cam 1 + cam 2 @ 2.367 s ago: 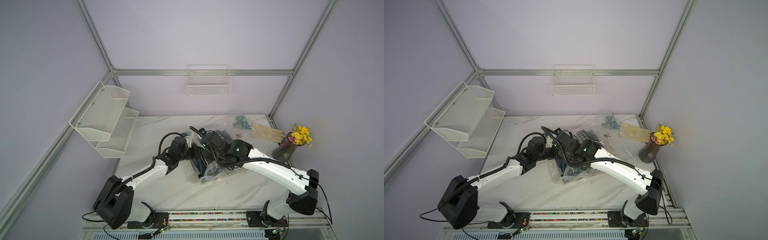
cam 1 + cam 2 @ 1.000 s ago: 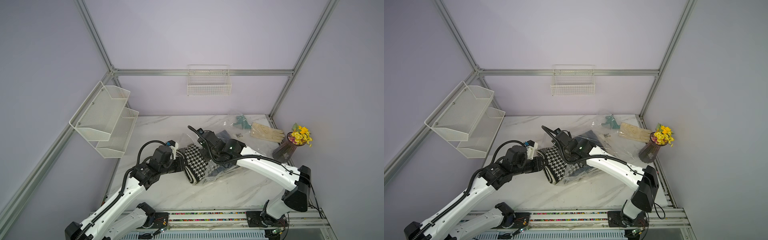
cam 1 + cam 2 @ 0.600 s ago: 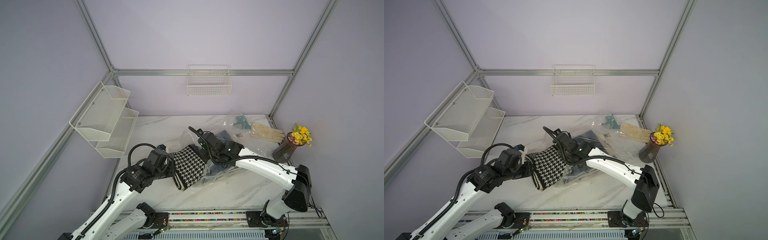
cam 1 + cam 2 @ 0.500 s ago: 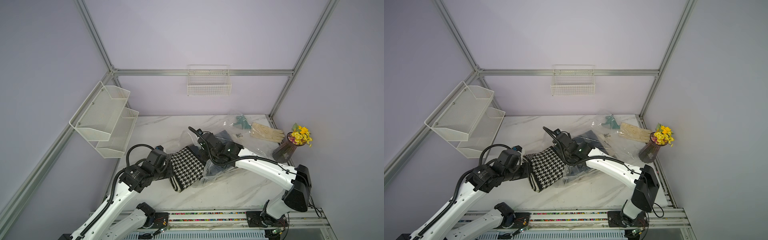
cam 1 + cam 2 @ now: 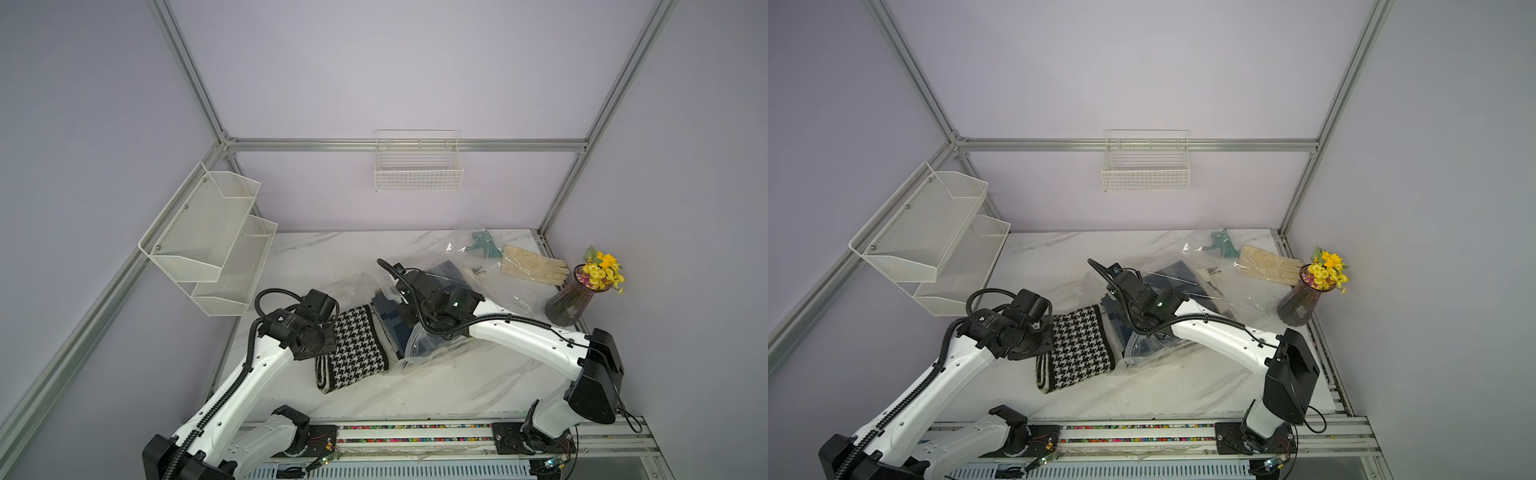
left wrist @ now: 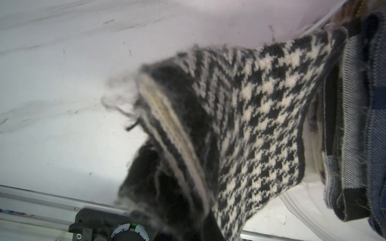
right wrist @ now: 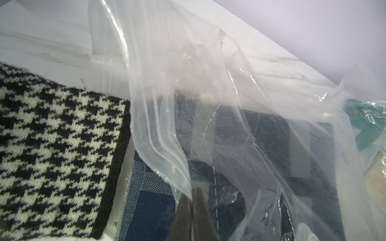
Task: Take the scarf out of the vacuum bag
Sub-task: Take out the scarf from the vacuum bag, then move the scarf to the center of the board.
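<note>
The scarf (image 5: 357, 349) (image 5: 1079, 345) is black-and-white houndstooth knit. It hangs from my left gripper (image 5: 330, 332) (image 5: 1047, 329), which is shut on its near end; the knit (image 6: 261, 116) covers the fingers in the left wrist view. Its far edge (image 7: 117, 129) lies at the mouth of the vacuum bag (image 5: 419, 347) (image 5: 1142, 351), beside blue checked fabric (image 7: 150, 200) inside it. My right gripper (image 7: 192, 195) (image 5: 401, 309) is shut on the upper film of the vacuum bag (image 7: 167, 108) and holds that lip raised.
Behind the bag lie a small clear bag with a teal item (image 5: 482, 245) and cream gloves (image 5: 534, 268). A vase of yellow flowers (image 5: 569, 303) stands at the right edge. White mesh shelves (image 5: 208, 245) hang on the left wall, a wire basket (image 5: 417, 170) on the back wall.
My left arm has drawn back to the left and front, pulling the scarf out through the bag's mouth. My right gripper has kept its hold on the bag's lip.
</note>
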You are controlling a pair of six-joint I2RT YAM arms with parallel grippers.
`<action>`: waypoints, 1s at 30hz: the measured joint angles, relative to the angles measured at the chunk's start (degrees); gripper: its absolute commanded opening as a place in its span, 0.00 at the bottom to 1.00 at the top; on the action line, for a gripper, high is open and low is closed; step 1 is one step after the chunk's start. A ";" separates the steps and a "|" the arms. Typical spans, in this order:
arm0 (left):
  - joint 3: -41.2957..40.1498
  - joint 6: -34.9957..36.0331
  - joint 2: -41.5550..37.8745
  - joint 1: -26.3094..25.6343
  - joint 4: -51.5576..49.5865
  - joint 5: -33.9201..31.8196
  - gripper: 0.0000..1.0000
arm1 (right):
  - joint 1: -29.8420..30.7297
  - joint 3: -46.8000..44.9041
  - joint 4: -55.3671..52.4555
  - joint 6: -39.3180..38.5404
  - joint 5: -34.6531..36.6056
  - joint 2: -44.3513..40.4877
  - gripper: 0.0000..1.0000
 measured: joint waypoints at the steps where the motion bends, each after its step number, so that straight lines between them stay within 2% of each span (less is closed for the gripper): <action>1: 0.00 0.48 0.52 0.96 0.02 0.02 0.12 | -0.02 -0.37 0.04 0.00 0.07 -0.33 0.00; 6: 1.95 3.06 5.14 6.36 -0.24 -0.31 0.12 | -0.24 -1.55 0.09 0.02 0.42 -1.99 0.00; 12: 5.01 5.88 8.94 9.79 -0.28 -0.66 0.10 | -0.96 -1.84 0.13 0.04 0.98 -2.84 0.00; 21: 6.84 8.37 11.34 11.72 -1.01 -2.60 0.07 | -1.73 -2.43 0.20 0.09 0.96 -3.23 0.00; 30: 12.70 13.00 19.61 12.37 -2.43 -9.49 0.03 | -2.43 -2.45 0.24 0.09 0.92 -3.32 0.00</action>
